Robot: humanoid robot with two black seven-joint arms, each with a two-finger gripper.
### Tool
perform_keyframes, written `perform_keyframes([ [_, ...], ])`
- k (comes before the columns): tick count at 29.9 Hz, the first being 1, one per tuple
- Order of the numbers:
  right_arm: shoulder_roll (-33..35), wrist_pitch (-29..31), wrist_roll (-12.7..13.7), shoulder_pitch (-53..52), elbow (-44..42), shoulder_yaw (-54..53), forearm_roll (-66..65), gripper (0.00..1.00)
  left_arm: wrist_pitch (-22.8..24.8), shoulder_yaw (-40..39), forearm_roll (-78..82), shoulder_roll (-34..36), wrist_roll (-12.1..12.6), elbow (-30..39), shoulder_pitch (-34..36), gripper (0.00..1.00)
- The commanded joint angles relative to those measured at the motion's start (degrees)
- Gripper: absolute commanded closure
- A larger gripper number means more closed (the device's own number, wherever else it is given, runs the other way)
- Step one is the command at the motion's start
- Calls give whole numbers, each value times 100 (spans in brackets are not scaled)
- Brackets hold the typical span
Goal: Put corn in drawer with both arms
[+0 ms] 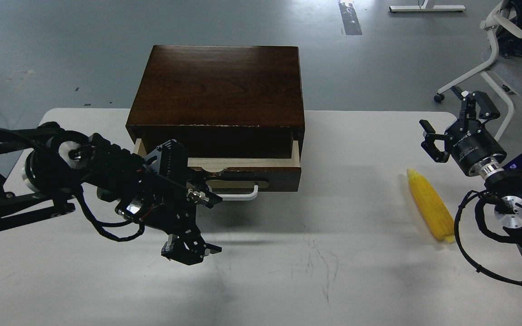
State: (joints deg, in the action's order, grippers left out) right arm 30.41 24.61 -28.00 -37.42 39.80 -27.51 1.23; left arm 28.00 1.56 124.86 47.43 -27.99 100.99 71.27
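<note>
Corn (429, 210) is the cargo, but size order starts with the table (333, 253), then the drawer (243, 170), pulled partly out. Right of the drawer, well apart, lies the cob, likely light, stiff and rolling; grip mid-length across its girth. Beyond it the right gripper (449, 120) hangs spread, empty. In front of the drawer, the left gripper (188, 250): its jaws are spread, empty.

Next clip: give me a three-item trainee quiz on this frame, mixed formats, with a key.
1. True or false: the corn lies inside the drawer.
2. Which tool is nearer the corn? A) left tool B) right tool
3. Fill in: the drawer is partly ____.

Key: 1 false, it lies on the table; 2 B; 3 open.
</note>
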Motion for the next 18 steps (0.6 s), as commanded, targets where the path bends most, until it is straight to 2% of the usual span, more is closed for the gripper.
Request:
perform_keyframes([
  [1,0,0,0,-11,2,0,0,0,0,-42,-346,74,-1,-1,246,2],
  [4,9,9,0,-29,2,9,-9,0,0,-181,-1310,170,-1,-18,553,2],
  [9,9,18,0,-38,11,9,-9,0,0,-928,-3692,592,-1,-167,563,2],
  [11,9,18,0,-29,11,9,-9,0,0,-1192,-5375,846,-1,-447,528,2],
  [18,0,18,0,-55,28,18,-26,0,0,-1202,-9178,1172,-1,-1511,423,2],
])
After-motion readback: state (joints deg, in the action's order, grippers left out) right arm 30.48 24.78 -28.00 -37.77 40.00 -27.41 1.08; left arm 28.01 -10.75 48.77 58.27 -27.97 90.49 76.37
